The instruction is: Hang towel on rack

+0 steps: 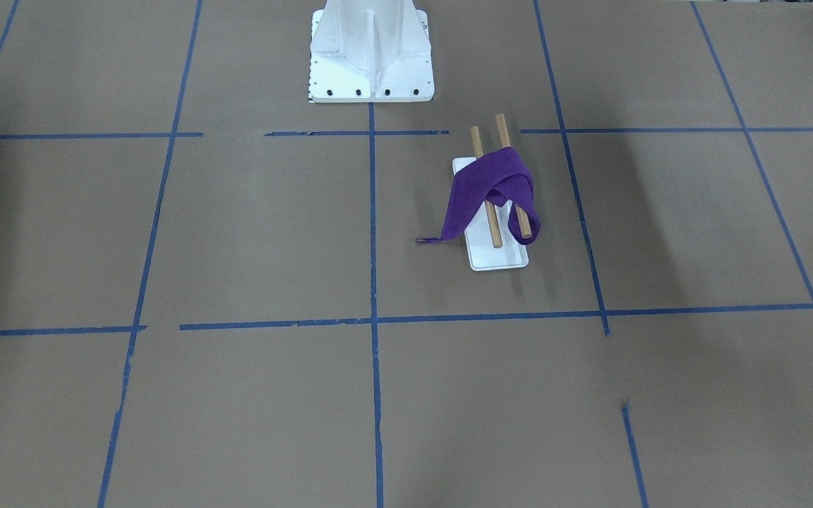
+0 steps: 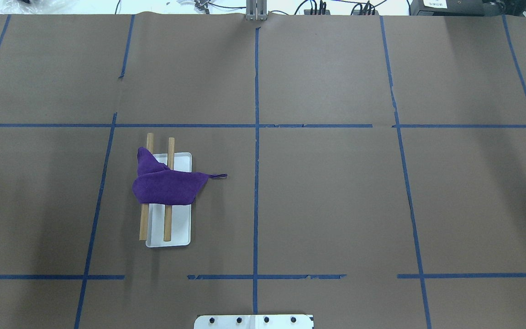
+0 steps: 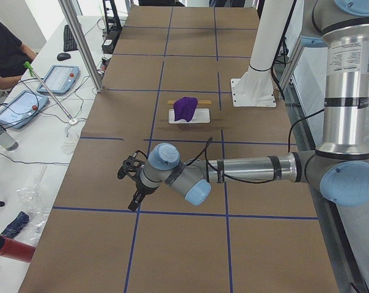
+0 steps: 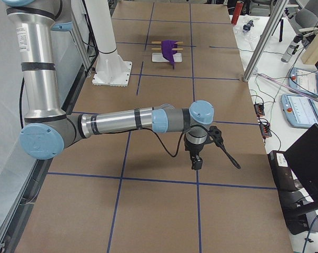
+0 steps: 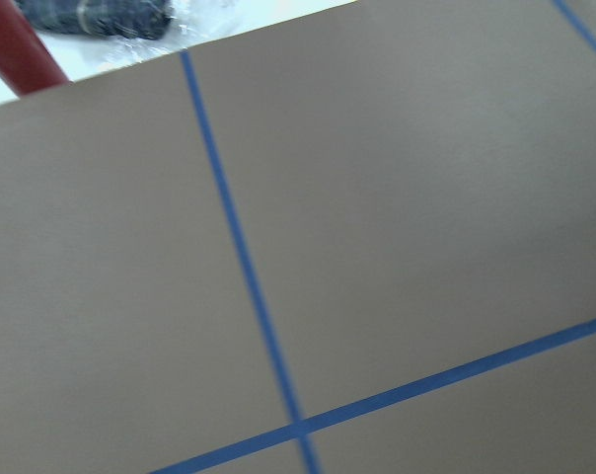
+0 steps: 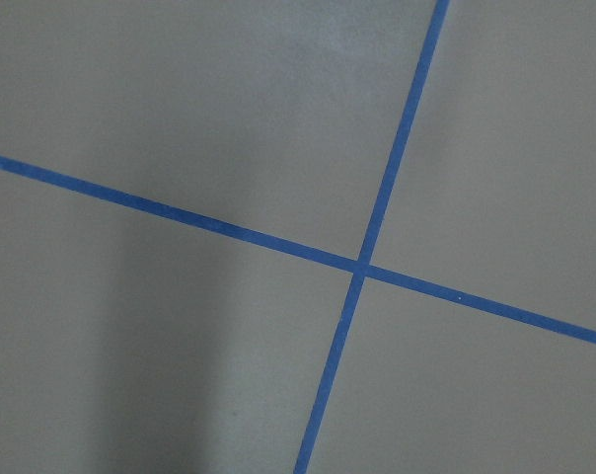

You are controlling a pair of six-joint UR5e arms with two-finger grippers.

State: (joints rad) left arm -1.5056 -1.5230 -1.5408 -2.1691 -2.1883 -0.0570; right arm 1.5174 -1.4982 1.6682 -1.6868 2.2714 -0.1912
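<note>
A purple towel (image 1: 491,185) lies draped across both wooden dowels of the rack (image 1: 498,257), with one corner and its loop trailing onto the table. It also shows in the overhead view as the towel (image 2: 165,185) on the rack (image 2: 178,233). My left gripper (image 3: 134,183) hangs far from the rack (image 3: 200,117), near the table's end. My right gripper (image 4: 197,157) hangs near the opposite end, far from the towel (image 4: 169,48). Both show only in side views, so I cannot tell whether they are open or shut. The wrist views show mostly brown paper and blue tape.
The white bolted robot pedestal (image 1: 371,56) stands behind the rack. Blue tape lines grid the brown table cover. A slanted metal pole (image 3: 80,43), tablets and cables sit along the operators' side, and a red cylinder (image 3: 7,249) lies off the table's corner.
</note>
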